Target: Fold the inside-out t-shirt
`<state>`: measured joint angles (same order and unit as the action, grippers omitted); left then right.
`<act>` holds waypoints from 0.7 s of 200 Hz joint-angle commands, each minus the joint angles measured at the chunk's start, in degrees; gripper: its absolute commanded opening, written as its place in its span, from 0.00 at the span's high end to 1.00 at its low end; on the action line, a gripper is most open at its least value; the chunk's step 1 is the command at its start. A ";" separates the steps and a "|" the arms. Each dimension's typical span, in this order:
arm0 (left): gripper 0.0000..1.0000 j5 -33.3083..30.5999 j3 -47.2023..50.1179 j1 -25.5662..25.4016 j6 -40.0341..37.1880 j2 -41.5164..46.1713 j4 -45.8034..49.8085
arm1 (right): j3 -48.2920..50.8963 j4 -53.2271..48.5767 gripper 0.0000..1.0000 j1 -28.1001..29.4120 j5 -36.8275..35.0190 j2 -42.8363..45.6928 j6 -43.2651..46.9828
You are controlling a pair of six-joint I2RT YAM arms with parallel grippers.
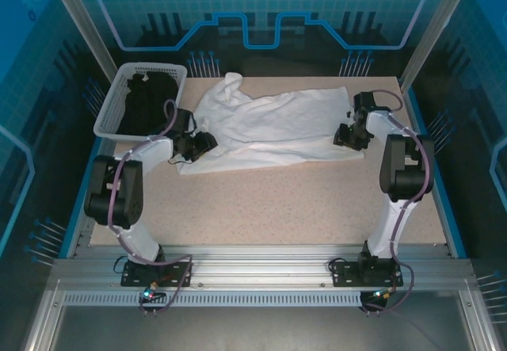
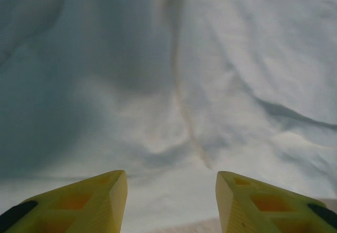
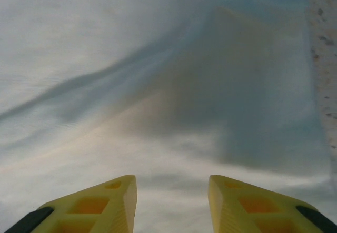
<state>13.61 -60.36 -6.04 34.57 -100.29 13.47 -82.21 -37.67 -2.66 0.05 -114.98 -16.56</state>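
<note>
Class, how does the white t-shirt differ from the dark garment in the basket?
The white t-shirt lies spread out, wrinkled, on the table; the black garment sits bunched in the basket. The t-shirt is white, the garment black. Both are soft cloth.

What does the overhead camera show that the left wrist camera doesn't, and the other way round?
Overhead: the whole table, the white basket holding a black garment, and the right pincer at the right edge of the t-shirt. Left wrist: the left pincer close up, its yellow fingertips apart with nothing between them, and a faint seam in the cloth. Both: the wrinkled white t-shirt.
</note>
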 commanded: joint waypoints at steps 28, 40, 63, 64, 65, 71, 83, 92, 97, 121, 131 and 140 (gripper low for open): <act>0.51 -1.77 3.51 0.59 -2.56 -2.18 -2.90 | 0.49 -11.28 0.61 0.08 -15.83 -2.35 5.04; 0.51 -0.82 6.29 0.21 -2.66 -1.43 -3.28 | 3.03 -12.89 0.61 0.44 -19.91 -0.99 4.41; 0.51 1.70 15.31 -2.46 -1.10 3.81 -6.48 | 7.77 -16.68 0.61 0.44 -28.49 1.86 1.62; 0.51 1.74 15.69 -2.69 -1.00 4.15 -6.64 | 8.12 -16.84 0.61 0.45 -28.86 2.04 1.40; 0.51 1.80 16.05 -2.89 -0.86 4.41 -6.85 | 8.43 -16.96 0.61 0.45 -29.18 2.17 1.20; 0.51 2.11 18.52 -4.35 -0.36 6.16 -7.63 | 10.37 -17.01 0.61 0.48 -30.54 3.64 0.34; 0.50 2.49 21.72 -7.04 1.15 9.62 -7.58 | 14.77 -15.75 0.61 0.55 -30.48 8.07 -0.90; 0.50 3.14 23.30 -8.19 2.00 12.72 -7.18 | 17.56 -13.55 0.61 1.40 -29.53 12.67 -0.86; 0.50 3.37 23.88 -8.44 2.47 14.49 -6.94 | 18.89 -11.66 0.61 2.57 -29.07 15.64 -0.16; 0.48 -0.22 23.46 -8.16 0.58 22.08 -2.39 | 24.59 3.86 0.56 16.71 -24.04 30.53 9.83; 0.47 -1.50 23.36 -7.74 -0.02 23.71 -1.71 | 26.05 11.95 0.52 21.57 -14.32 33.39 14.75; 0.46 -1.42 23.63 -7.05 0.27 24.34 -2.15 | 25.94 17.26 0.50 25.12 -6.65 33.36 17.77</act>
<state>14.35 -36.42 -14.39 35.22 -79.68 8.88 -57.19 -39.59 12.64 -23.73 -87.11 -9.67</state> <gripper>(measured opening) 0.529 0.473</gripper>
